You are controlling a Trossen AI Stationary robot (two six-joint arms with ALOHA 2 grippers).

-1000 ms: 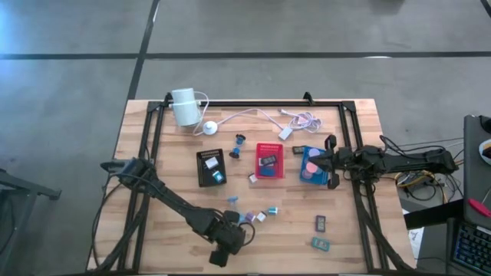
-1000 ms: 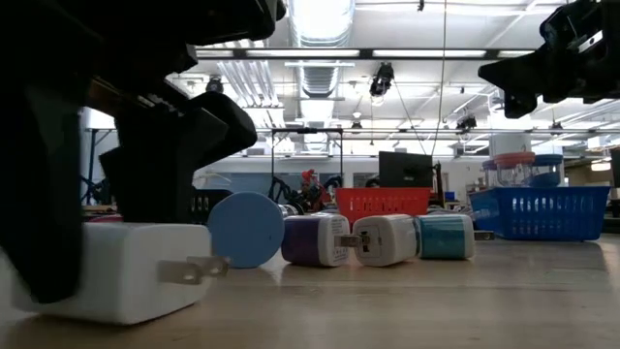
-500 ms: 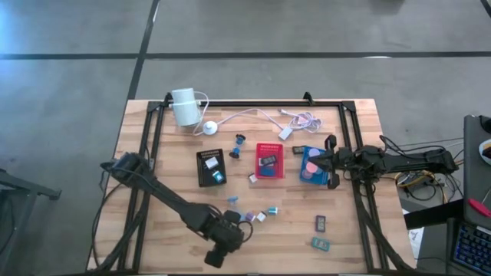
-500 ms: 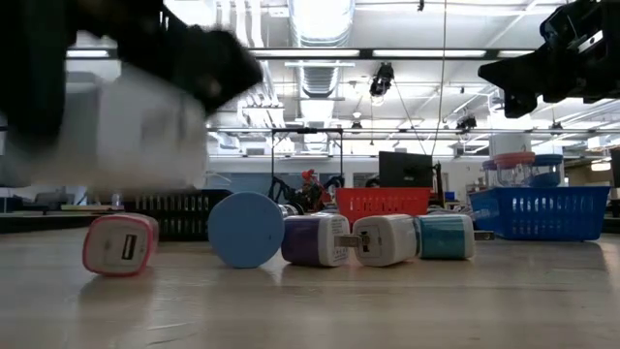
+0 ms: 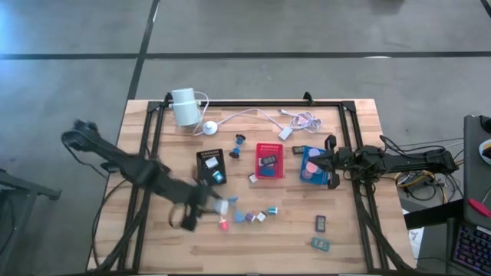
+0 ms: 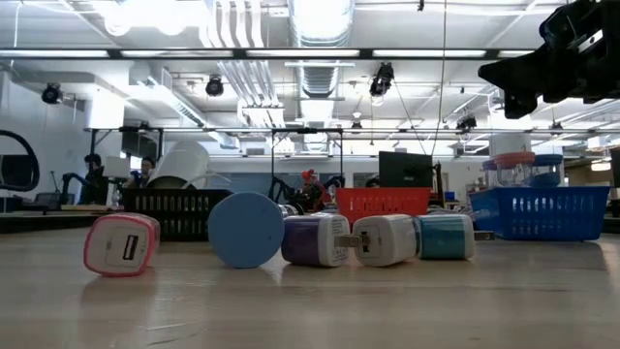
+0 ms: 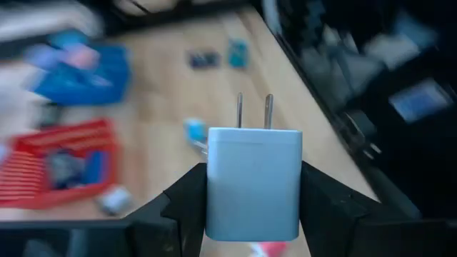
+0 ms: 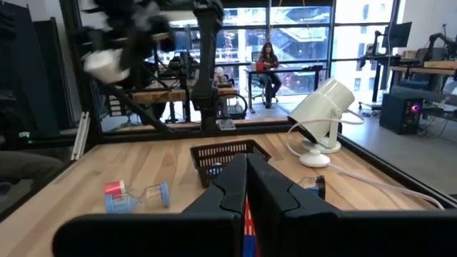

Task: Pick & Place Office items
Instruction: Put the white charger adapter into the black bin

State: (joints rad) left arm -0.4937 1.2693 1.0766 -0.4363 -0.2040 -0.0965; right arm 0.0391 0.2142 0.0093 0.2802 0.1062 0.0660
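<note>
Now, from above, the left gripper (image 5: 217, 204) has swung away from the table's near edge, where it was a second ago, toward the black tray (image 5: 210, 167); it carries a white charger block (image 5: 221, 205) above the wood, beside the pink block (image 5: 223, 225) and the short row of blocks (image 5: 253, 217). The right gripper (image 5: 331, 162) hangs over the blue tray (image 5: 311, 164) as before, unmoved.

At table height, the big white block and dark fingers that filled the left foreground earlier are gone. The pink block (image 6: 121, 244) lies on its side with its port facing the camera; the blue disc (image 6: 245, 230) stands on edge, touching the purple block (image 6: 315, 239), then the white block (image 6: 385, 239), prongs pointing left, and the teal block (image 6: 446, 236).

From the left wrist, the white charger block (image 7: 253, 183) sits pinched between the two fingers (image 7: 188, 207), long axis and prongs pointing forward, away from the wrist, above the bare wood.

From the right wrist, its fingers (image 8: 232, 187) are pressed together, holding nothing.
</note>
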